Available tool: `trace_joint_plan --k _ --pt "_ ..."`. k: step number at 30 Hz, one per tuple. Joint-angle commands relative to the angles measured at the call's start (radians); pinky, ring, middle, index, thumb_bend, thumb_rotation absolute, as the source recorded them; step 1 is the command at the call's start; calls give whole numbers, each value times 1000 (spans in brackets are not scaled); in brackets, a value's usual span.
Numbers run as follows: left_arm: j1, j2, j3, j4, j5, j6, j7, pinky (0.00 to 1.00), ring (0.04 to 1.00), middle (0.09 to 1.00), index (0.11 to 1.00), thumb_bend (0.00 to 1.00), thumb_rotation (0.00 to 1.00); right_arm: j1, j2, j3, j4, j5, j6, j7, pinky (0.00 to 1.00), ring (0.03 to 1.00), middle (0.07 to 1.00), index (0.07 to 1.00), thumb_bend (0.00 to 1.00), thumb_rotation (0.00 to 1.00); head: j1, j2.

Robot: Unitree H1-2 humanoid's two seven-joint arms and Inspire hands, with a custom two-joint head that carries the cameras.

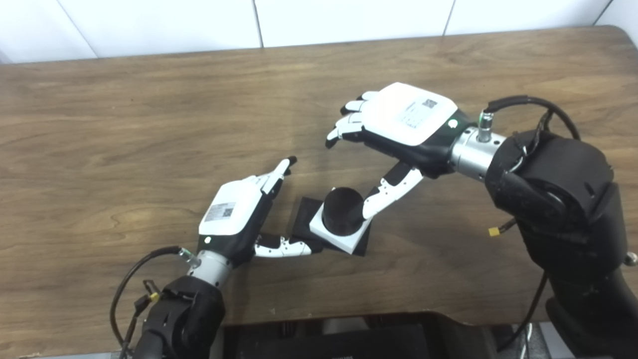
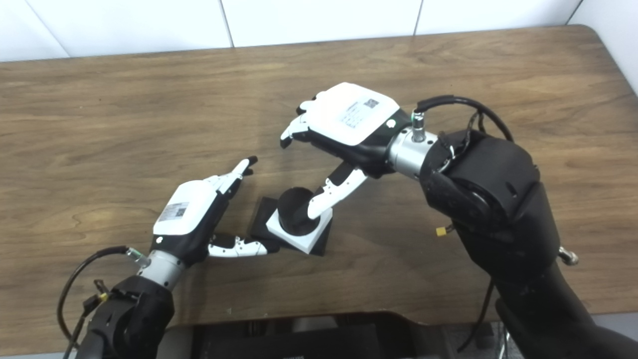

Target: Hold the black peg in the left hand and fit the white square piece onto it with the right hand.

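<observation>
Wooden table (image 1: 149, 124) fills most of what we see, with a white tiled wall behind it. Our right hand (image 1: 403, 124) hovers above the middle, fingers curled but spread and gripping nothing; its thumb tip is above the black peg (image 1: 343, 209). Our left hand (image 1: 239, 212) lies lower, fingers stretched out and apart, holding nothing, its thumb reaching to the edge of the black base plate (image 1: 305, 212). Both hands carry a white back cover with a small code label, too blurred for us to read. The white square piece (image 1: 341, 234) already sits around the peg, on the base plate.
</observation>
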Motion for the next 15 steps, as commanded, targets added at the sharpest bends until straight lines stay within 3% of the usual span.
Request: trace_joint_plan --k 1,9,13,15 --pt "-17 3 11 -31 -19 -33 38 949 974 992 1000 1000 624 -16 -7 -27 -10 -13 -7 -37 925 914 844 806 835 871 -4 -1" --pt "-9 -11 61 -81 -165 14 0 968 1000 1000 1000 1000 615 32 -1 -98 -17 28 32 -73 924 913 840 805 817 867 -4 -9" --pt "22 -85 147 -137 -357 83 32 890 984 1000 1000 1000 703 83 10 -176 -16 106 111 -97 962 950 887 866 745 814 -7 -17" --pt "27 -109 191 -145 -457 99 51 919 992 1000 1000 1000 829 125 26 -224 -3 169 166 -133 989 981 933 919 706 808 -7 -22"
